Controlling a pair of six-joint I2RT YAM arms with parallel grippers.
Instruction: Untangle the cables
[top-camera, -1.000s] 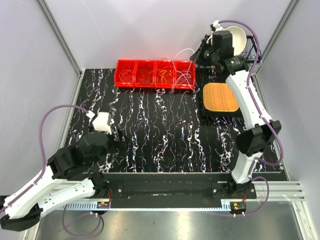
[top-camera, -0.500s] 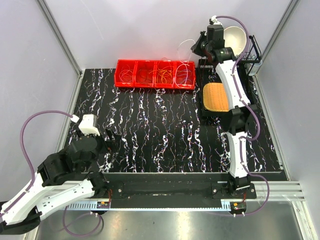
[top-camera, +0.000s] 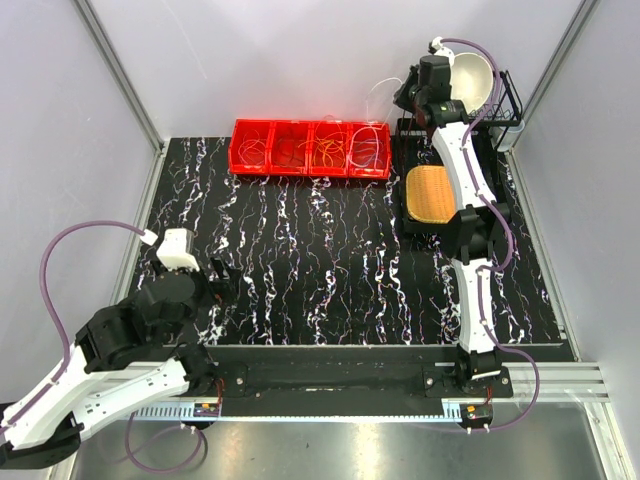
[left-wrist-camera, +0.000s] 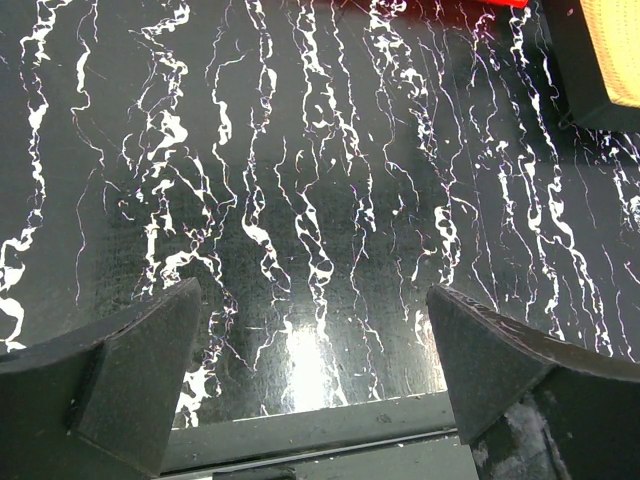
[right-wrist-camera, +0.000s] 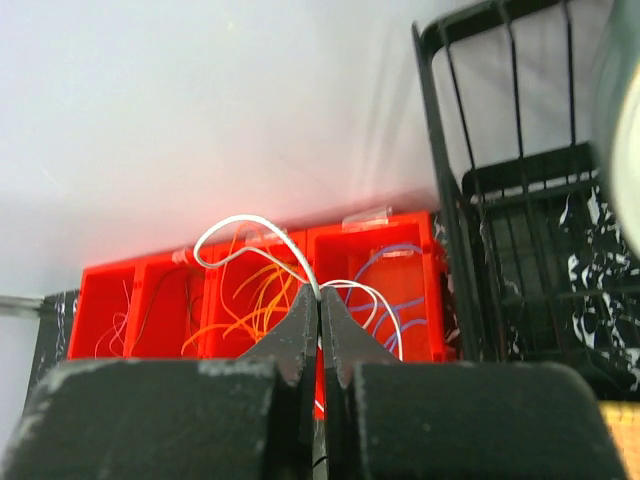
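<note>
Right now the white cable (right-wrist-camera: 245, 225) is pinched between the tips of my right gripper (right-wrist-camera: 320, 300), whose jaws are pressed tight together on it. From the tips it arches up and to the left, and more whitish loops hang to the right over the end compartment below. The other cables (right-wrist-camera: 255, 295) lie in the red tray (right-wrist-camera: 110, 290). Orange ones are bunched in the third compartment from the left, bluish and whitish loops lie in the fourth, and a few thin strands lie in the first two. From above, that tray (top-camera: 310, 148) sits along the far edge of the table (top-camera: 300, 250), and my right gripper (top-camera: 405, 95) is raised beyond its right end, with the arm stretched far forward. Just beside this gripper stands a black wire rack (top-camera: 505, 105) holding a pale bowl (top-camera: 470, 75). A woven yellow mat (top-camera: 432, 193) lies in a dark tray nearer to me than the rack. My left gripper (left-wrist-camera: 312, 290) is well apart from all this, high over the near left part of the marbled table, its jaws spread wide with nothing between them.
</note>
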